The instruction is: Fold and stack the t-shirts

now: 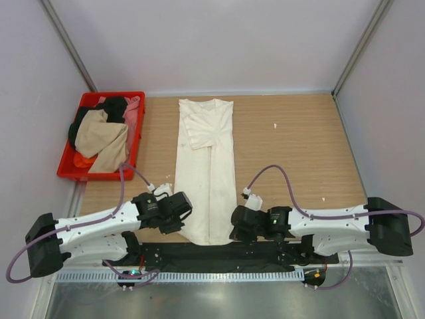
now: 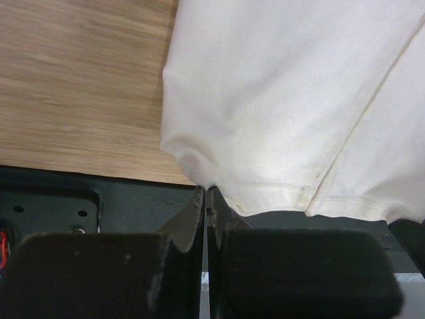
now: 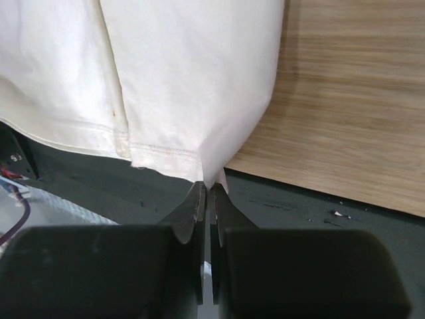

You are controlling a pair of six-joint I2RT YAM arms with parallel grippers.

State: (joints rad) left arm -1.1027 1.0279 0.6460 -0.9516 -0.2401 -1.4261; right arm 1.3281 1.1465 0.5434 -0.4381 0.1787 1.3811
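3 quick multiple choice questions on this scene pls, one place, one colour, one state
1. Where does the red crate sit?
A) far side, left of the t-shirt
B) far side, right of it
C) between the arm bases

2. What colour is the t-shirt laid on the table?
A) black
B) cream
C) pink

3. How are the left gripper and right gripper?
A) both wide open
B) both shut on the t-shirt's near hem corners
C) one open, one shut

Key: 1 A, the top view shows it far left. 2 B, it reads cream in every view. 3 B, each wrist view shows fingers closed on a hem corner.
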